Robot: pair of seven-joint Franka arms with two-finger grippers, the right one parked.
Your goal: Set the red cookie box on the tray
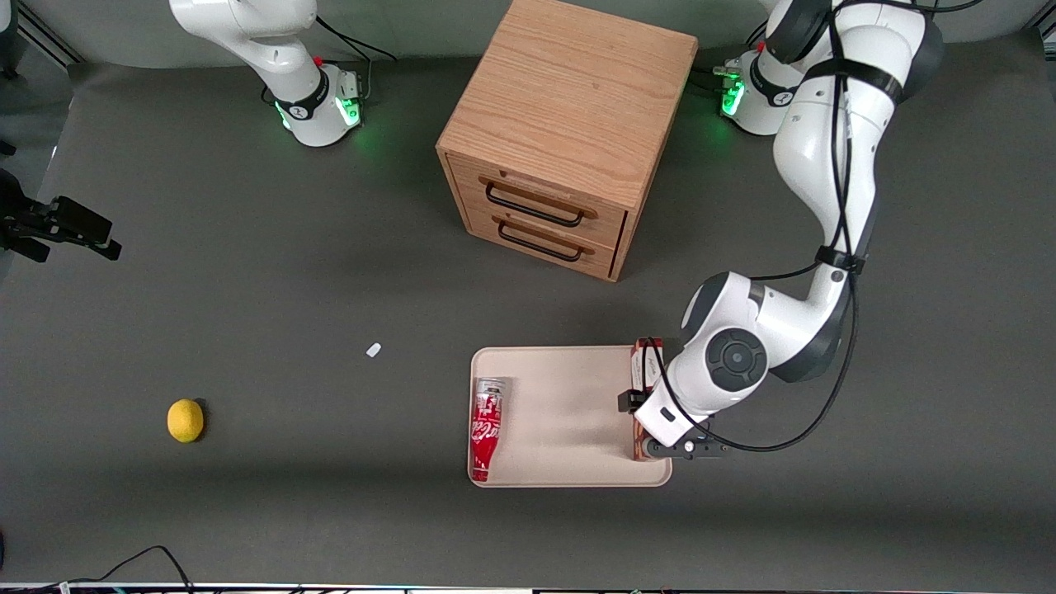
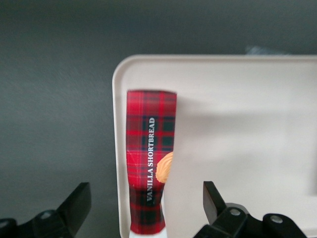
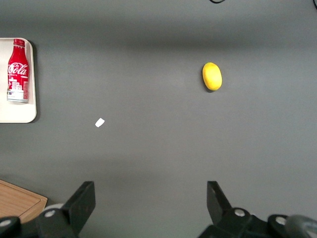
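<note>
Dark grey matting covers the surface (image 1: 247, 289) I'm working over. Largest on it is the wooden drawer cabinet (image 1: 561, 132), and nearer the front camera sits the tray (image 1: 569, 412). From my wrist camera the red cookie box (image 2: 150, 153) lies on the tray along its rim at the working arm's end, between the fingers (image 2: 214, 196) of my pincer (image 2: 147, 206), which is spread wide and not touching it. A Coca-Cola bottle (image 1: 486, 427) lies along the tray's edge nearest the parked arm. Toward the parked arm's end I see a lemon (image 1: 185, 420) and a small white scrap (image 1: 374, 350).
</note>
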